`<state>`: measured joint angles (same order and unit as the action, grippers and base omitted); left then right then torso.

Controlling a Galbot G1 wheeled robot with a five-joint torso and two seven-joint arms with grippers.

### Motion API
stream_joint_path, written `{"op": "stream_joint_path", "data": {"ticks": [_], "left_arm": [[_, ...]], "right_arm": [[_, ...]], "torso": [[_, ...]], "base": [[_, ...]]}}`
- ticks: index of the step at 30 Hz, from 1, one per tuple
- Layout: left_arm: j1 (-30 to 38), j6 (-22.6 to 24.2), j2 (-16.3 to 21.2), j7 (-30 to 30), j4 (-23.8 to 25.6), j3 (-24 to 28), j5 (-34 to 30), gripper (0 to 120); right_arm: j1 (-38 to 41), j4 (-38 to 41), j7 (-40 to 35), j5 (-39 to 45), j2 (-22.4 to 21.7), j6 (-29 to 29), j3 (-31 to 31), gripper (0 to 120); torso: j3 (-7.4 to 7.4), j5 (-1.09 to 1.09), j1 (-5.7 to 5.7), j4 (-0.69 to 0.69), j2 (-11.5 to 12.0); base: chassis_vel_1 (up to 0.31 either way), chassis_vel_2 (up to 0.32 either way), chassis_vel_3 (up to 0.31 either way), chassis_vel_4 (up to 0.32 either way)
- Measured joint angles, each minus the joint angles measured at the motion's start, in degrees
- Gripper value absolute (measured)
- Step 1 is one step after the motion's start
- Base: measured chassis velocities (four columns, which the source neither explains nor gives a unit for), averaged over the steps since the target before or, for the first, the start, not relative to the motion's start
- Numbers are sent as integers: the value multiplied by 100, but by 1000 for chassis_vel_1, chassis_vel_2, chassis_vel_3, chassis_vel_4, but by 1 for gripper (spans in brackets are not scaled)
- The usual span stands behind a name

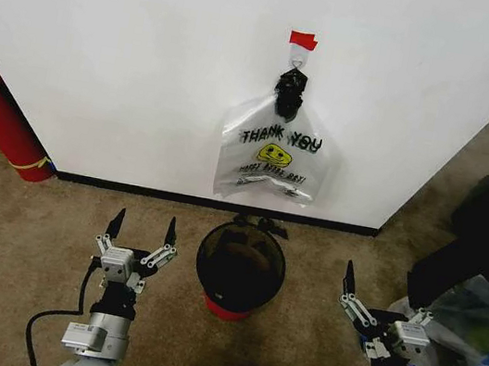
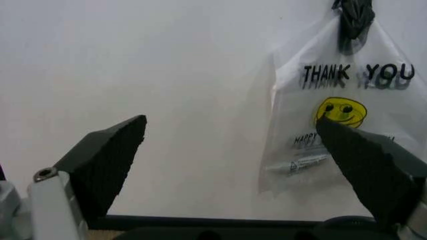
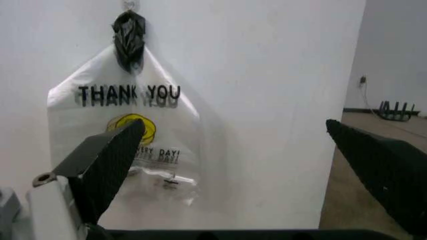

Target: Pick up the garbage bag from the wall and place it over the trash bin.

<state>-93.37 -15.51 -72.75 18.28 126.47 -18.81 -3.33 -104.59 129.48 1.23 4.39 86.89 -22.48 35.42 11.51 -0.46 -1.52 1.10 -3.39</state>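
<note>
Above, garbage bag (image 1: 273,155), beyond left gripper (image 1: 143,225)

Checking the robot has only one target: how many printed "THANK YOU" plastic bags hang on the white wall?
1. A translucent whitish plastic bag with black "THANK YOU" print, yellow smiley and black knotted top hangs from a hook on the white wall, directly above the round black trash bin.

Even, diffuse indoor light leaves the white wall (image 1: 152,64) bright, without glare. The garbage bag (image 1: 273,155) casts a faint shadow rightward. Both wrist views are soft, their near fingertips (image 2: 110,160) dark and blurred.
</note>
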Motion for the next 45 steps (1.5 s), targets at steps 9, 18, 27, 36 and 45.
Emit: {"op": "stream_joint_path", "data": {"ticks": [9, 18, 27, 36, 45], "left_arm": [[-47, 17, 38, 2, 82, -68, -5, 100], [-58, 1, -6, 10, 53, -68, -16, 100], [-70, 1, -17, 10, -17, -66, 4, 100], [-107, 1, -26, 9, -82, -98, 37, 100], [-257, -16, -145, -7, -123, -54, 177, 100]], "right_arm": [[72, -21, -17, 30, -48, 68, -44, 100], [462, -98, -17, 382, -470, 553, -225, 100], [1329, -509, -3, 1320, -1170, 1043, -355, 100], [2391, -1038, 2, 2143, -1719, 1363, -724, 100], [3963, -1784, 182, 3485, -1884, 1691, -1418, 100]], "torso": [[0, 0, 0, 0, 0], [0, 1, 0, 0, 0], [0, 1, 0, 0, 0], [1, 1, 0, 0, 0], [1, 0, 0, -1, 0]], "base": [[0, 0, 0, 0], [0, 0, 0, 0], [0, 0, 0, 0], [0, 0, 0, 0], [0, 0, 0, 0]]}}
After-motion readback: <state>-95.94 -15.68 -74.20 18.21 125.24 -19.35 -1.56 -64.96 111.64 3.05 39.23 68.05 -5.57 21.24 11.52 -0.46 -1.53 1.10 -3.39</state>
